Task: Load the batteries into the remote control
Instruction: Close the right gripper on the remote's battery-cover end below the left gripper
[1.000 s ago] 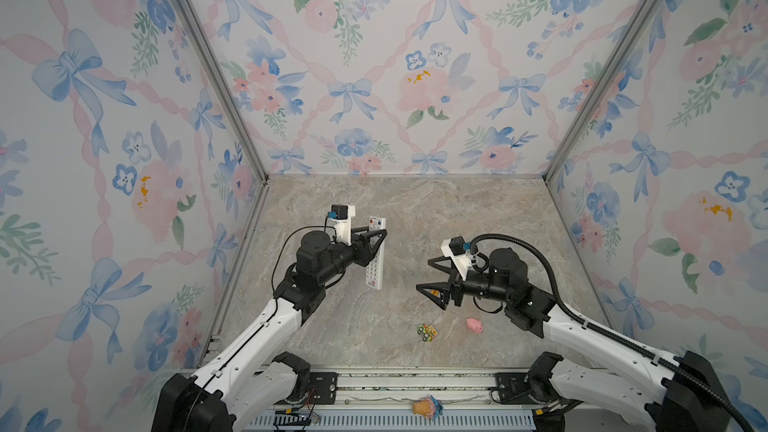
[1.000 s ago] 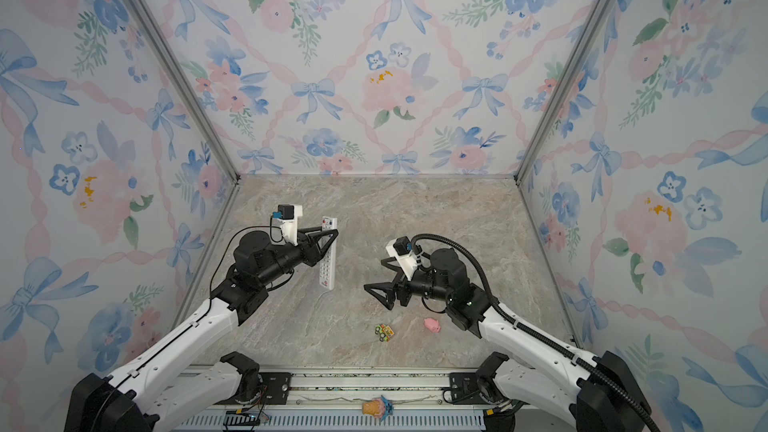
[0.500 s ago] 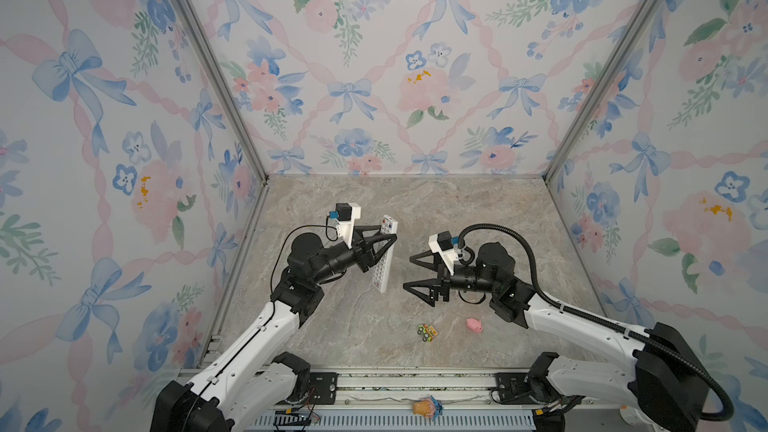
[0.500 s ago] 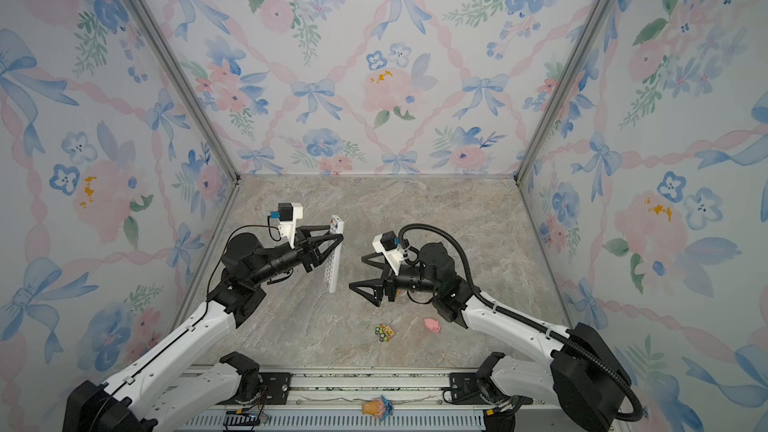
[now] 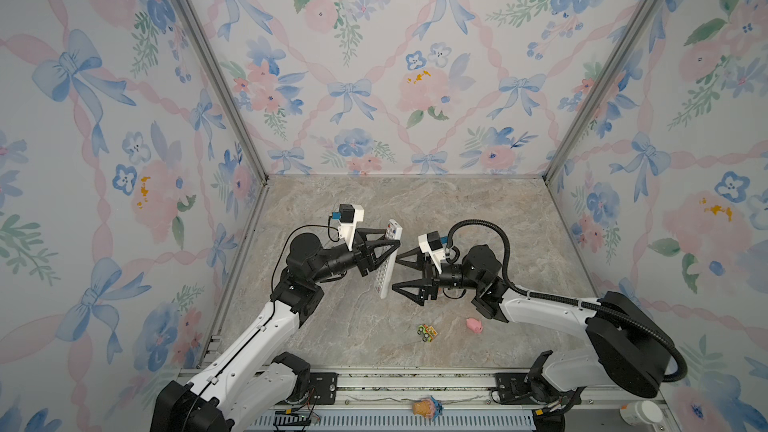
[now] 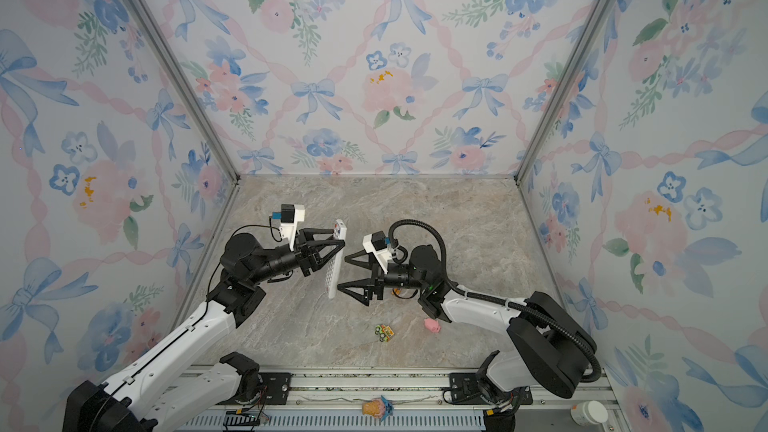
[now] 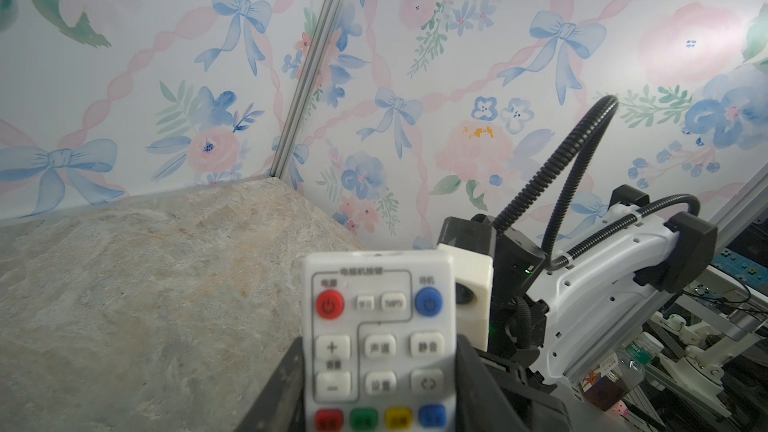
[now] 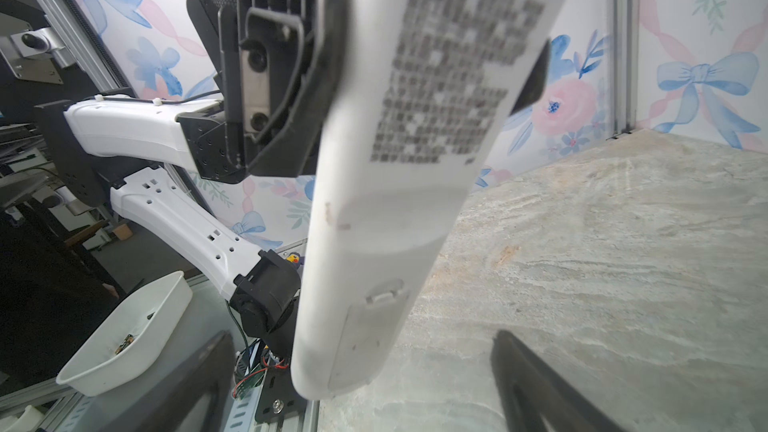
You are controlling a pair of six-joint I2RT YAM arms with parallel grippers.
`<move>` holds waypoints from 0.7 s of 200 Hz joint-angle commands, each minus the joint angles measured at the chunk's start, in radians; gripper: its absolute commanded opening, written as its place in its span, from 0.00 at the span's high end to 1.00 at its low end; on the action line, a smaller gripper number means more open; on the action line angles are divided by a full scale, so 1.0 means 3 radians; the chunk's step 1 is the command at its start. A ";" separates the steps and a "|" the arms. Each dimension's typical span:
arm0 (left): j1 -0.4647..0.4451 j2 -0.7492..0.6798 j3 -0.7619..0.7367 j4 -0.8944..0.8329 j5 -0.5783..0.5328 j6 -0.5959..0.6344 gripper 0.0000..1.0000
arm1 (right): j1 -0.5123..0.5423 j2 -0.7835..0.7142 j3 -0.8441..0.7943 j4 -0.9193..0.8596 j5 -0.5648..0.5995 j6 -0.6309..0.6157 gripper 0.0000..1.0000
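Note:
My left gripper [image 5: 392, 241] [image 6: 338, 240] is shut on the remote control [image 5: 388, 261] [image 6: 336, 259] and holds it above the table, tilted on end. The left wrist view shows its button face [image 7: 378, 326] between the fingers [image 7: 286, 384]. My right gripper [image 5: 395, 272] [image 6: 341, 272] stands open just to its right, jaws either side of the remote's lower half without touching. The right wrist view shows the remote's back [image 8: 399, 201] with the battery cover [image 8: 365, 338] shut. The batteries show only as an orange sliver [image 6: 401, 293] under my right wrist.
A green-orange toy car [image 5: 427, 332] [image 6: 384, 332] and a pink pig [image 5: 474, 324] [image 6: 433, 324] lie on the table near the front. A white tray [image 8: 124, 347] sits off the table beyond the left arm. Floral walls close three sides.
My right gripper has moved left, up to the remote, staying open. The left gripper has carried the remote a little to the right, still shut on it.

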 commanded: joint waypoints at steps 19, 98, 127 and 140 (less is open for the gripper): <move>0.0004 -0.0081 0.0115 0.0188 0.0113 -0.0105 0.78 | 0.0039 0.0291 -0.0025 0.0908 -0.0145 0.0312 0.03; -0.0001 -0.0066 0.0146 0.0201 0.0121 -0.0101 0.78 | 0.0113 0.0681 0.0070 0.1332 -0.0145 0.0502 0.02; -0.0004 -0.0059 0.0148 0.0198 0.0122 -0.0094 0.79 | 0.0164 0.0692 0.0136 0.1330 -0.0145 0.0527 0.02; -0.0008 -0.0048 0.0146 0.0206 0.0121 -0.0090 0.79 | 0.0198 0.0769 0.0175 0.1332 -0.0144 0.0532 0.02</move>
